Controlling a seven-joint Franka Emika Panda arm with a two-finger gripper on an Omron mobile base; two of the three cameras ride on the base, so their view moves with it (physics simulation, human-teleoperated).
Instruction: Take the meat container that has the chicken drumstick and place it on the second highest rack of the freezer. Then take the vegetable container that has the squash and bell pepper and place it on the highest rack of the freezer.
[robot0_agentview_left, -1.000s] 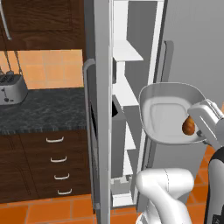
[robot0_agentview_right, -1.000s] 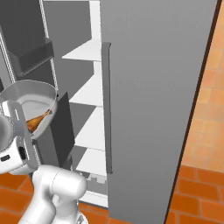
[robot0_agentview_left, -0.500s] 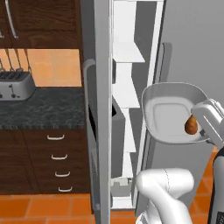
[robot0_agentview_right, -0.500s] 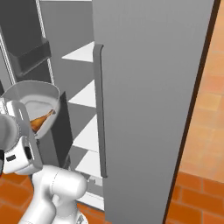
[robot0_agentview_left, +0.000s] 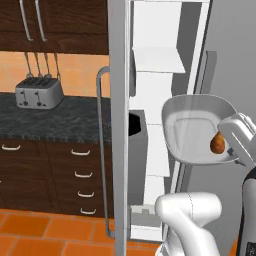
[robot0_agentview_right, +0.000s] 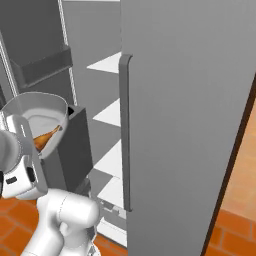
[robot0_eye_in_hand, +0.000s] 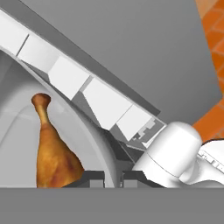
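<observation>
The gripper (robot0_eye_in_hand: 113, 176) pinches the rim of the meat container (robot0_agentview_left: 192, 131), its 2 fingers nearly together, holding it tilted in the air in front of the open freezer (robot0_agentview_right: 185, 100). The chicken drumstick (robot0_eye_in_hand: 52, 148) lies inside it. No writing is readable anywhere.

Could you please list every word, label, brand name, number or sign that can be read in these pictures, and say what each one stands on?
None: no readable text, number or sign appears in any view.
The freezer, its grey door and white shelves are plain.
The toaster carries no brand mark.
The meat container and the chicken drumstick bear no label.
</observation>
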